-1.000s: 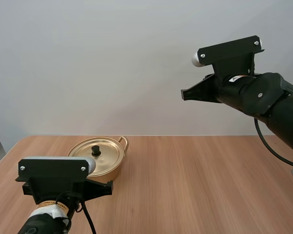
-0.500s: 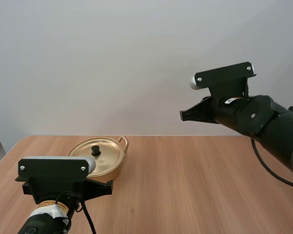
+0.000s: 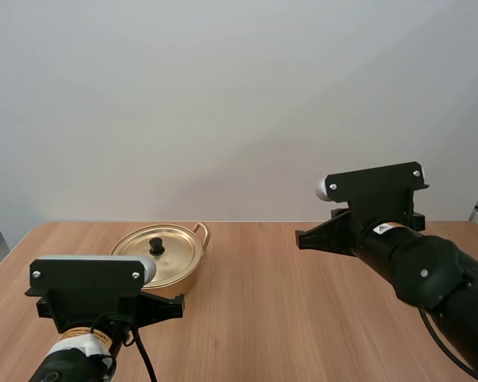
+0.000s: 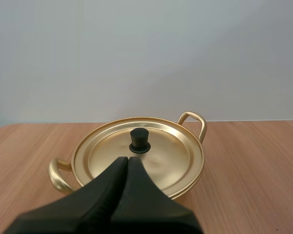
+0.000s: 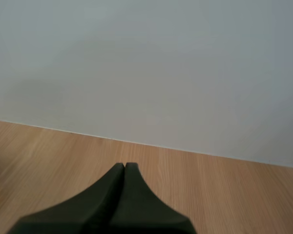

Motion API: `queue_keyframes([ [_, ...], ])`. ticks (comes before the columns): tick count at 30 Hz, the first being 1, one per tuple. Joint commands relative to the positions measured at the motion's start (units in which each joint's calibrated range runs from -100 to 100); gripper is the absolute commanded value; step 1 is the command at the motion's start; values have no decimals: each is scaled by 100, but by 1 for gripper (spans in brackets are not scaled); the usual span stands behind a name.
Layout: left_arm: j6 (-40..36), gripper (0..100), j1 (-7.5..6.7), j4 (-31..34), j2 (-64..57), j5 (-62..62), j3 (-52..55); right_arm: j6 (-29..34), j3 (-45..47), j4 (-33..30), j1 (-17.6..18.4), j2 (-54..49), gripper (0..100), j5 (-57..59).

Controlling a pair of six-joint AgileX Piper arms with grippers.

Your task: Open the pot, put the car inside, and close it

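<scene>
Both jaws closed, empty; lid (image 4: 161, 156) on pot (image 3: 185, 283).

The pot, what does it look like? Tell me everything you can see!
The pot is round, shallow and shiny gold, like metal. Its gold lid is on, with a small black knob in the middle. Two loop handles stick out from opposite sides. It stands upright on the wooden table. My left gripper, shut, points at it, seemingly without touching.
</scene>
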Motion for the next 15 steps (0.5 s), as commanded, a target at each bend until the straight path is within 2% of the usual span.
queue_keyframes([
  [1, -3, 0, 3, 5, 0, -7, 0, -7, 194, 1, 1, -1041, 0, 39],
  [11, -3, 0, 3, 5, 0, -7, 0, 64, 416, -52, 1, -2777, 0, 1405],
  [15, -3, 0, 3, 5, 0, -7, 0, 346, 710, -460, 1, -3139, 0, 1387],
])
